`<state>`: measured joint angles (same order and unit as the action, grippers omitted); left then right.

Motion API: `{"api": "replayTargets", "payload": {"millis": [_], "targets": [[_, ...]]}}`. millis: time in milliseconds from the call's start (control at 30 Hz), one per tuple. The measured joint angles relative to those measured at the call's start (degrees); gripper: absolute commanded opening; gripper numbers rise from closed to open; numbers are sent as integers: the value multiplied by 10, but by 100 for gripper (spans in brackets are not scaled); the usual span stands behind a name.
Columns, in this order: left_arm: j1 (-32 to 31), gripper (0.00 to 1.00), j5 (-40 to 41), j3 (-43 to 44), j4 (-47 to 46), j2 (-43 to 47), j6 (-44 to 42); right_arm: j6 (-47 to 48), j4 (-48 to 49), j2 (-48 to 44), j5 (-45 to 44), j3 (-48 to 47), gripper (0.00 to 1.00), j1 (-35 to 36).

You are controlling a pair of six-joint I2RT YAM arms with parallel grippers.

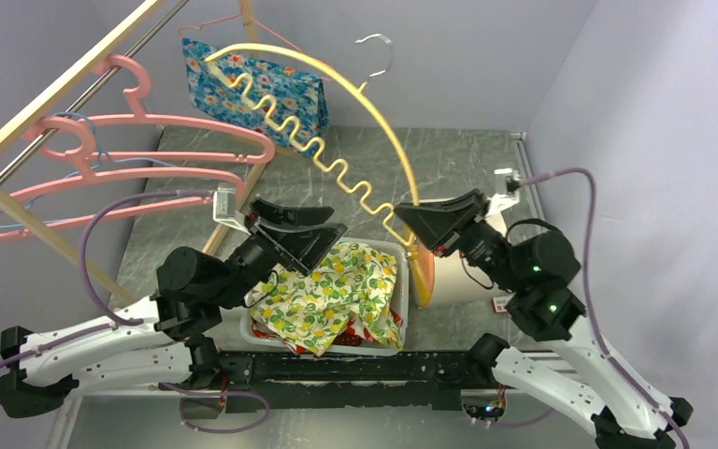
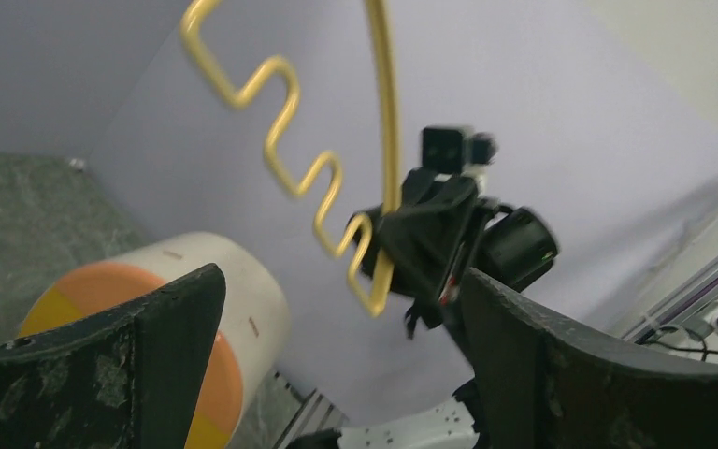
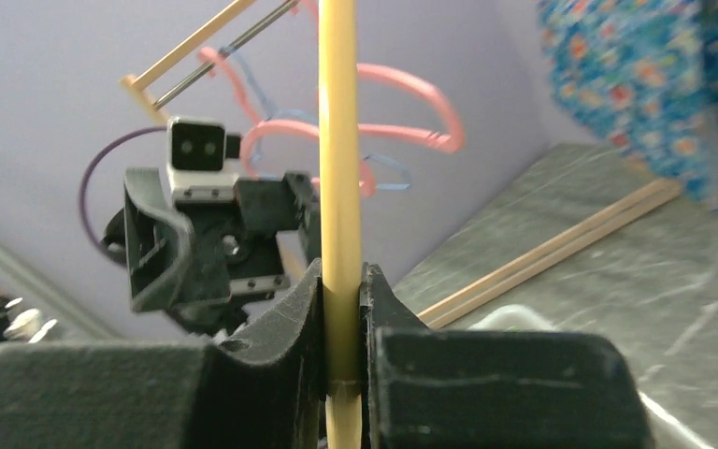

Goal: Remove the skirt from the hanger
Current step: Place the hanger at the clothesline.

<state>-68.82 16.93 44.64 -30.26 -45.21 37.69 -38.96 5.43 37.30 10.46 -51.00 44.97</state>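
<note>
A lemon-print skirt (image 1: 327, 295) lies crumpled in a white bin (image 1: 402, 271) between the arms. A bare yellow hanger (image 1: 385, 131) with a wavy lower bar is held up in the air. My right gripper (image 1: 407, 220) is shut on its lower end; the right wrist view shows the yellow rod (image 3: 339, 140) pinched between the pads (image 3: 341, 290). My left gripper (image 1: 335, 224) is open and empty, high above the bin's far left corner, apart from the hanger. The left wrist view looks between its fingers (image 2: 341, 355) at the hanger (image 2: 388, 112) and the right gripper (image 2: 430, 234).
A wooden rack with a metal rail at the left carries pink hangers (image 1: 131, 159). A blue floral garment (image 1: 252, 89) hangs at the back. A white and orange cylinder (image 1: 458, 276) stands right of the bin, close under the right gripper.
</note>
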Motion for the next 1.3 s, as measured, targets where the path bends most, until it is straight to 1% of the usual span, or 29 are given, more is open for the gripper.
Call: {"api": "replayTargets", "payload": {"millis": [133,300,400,500,600,767,833,900,1100,1300], "targets": [[0,100,-10,7,108,24,23,65,-84,-23,-88,-51,0,0],[0,100,-37,7,195,53,33,143,-164,-17,-188,-103,0,0],[0,98,-51,14,250,58,33,183,-199,10,-213,-119,0,0],[0,96,-63,16,300,57,33,228,-225,52,-210,-132,0,0],[0,97,-83,10,334,58,33,270,-240,101,-196,-143,0,0],[0,100,-121,-14,353,78,33,323,-233,177,-165,-153,0,0],[0,100,-131,-21,353,88,33,340,-221,211,-145,-161,0,-3],[0,100,-138,-24,356,97,35,349,-206,252,-104,-176,0,-13],[0,99,-149,-24,362,109,40,331,-122,359,31,-219,0,-49],[0,100,-149,-24,388,114,53,288,-32,452,134,-304,0,-52]]}}
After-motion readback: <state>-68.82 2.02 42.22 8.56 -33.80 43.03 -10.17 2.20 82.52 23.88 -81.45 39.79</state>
